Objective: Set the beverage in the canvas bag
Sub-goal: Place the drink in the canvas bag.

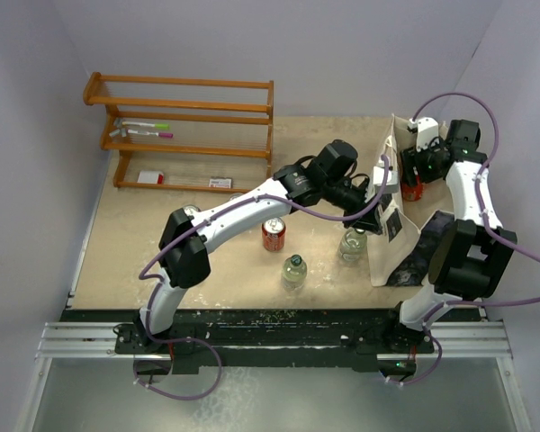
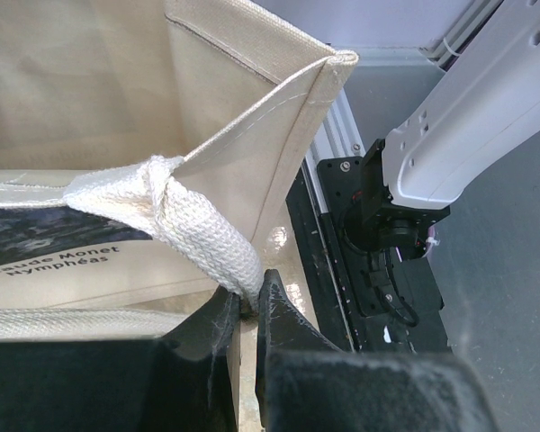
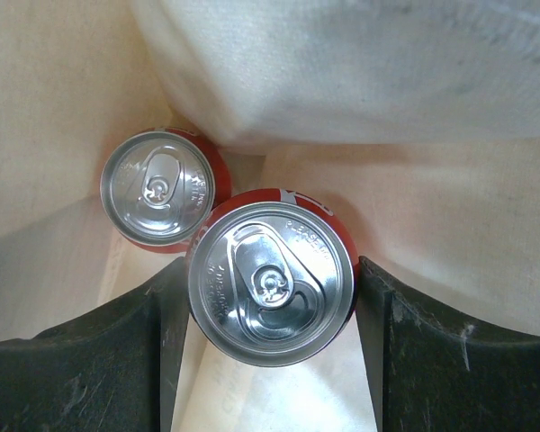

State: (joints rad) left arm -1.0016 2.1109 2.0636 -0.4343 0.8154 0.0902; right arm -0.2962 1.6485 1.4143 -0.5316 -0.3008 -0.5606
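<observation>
The cream canvas bag (image 1: 389, 236) stands at the right of the table, its dark print facing the arms. My left gripper (image 1: 375, 193) is shut on one woven loop handle (image 2: 207, 236) at the bag's rim (image 2: 252, 117), its jaws (image 2: 247, 301) pinching the strap. My right gripper (image 1: 415, 171) reaches down into the bag's mouth, shut on a red soda can (image 3: 270, 283), with a finger on each side of it. A second red can (image 3: 157, 189) stands inside the bag, beside the held one. The bag's inner wall (image 3: 432, 207) surrounds both.
On the table stand a red can (image 1: 273, 234), two clear bottles (image 1: 294, 270) (image 1: 352, 245) and a can (image 1: 191, 212) partly behind my left arm. A wooden rack (image 1: 184, 130) with markers stands at the back left. The right arm (image 2: 468, 117) shows past the bag's corner.
</observation>
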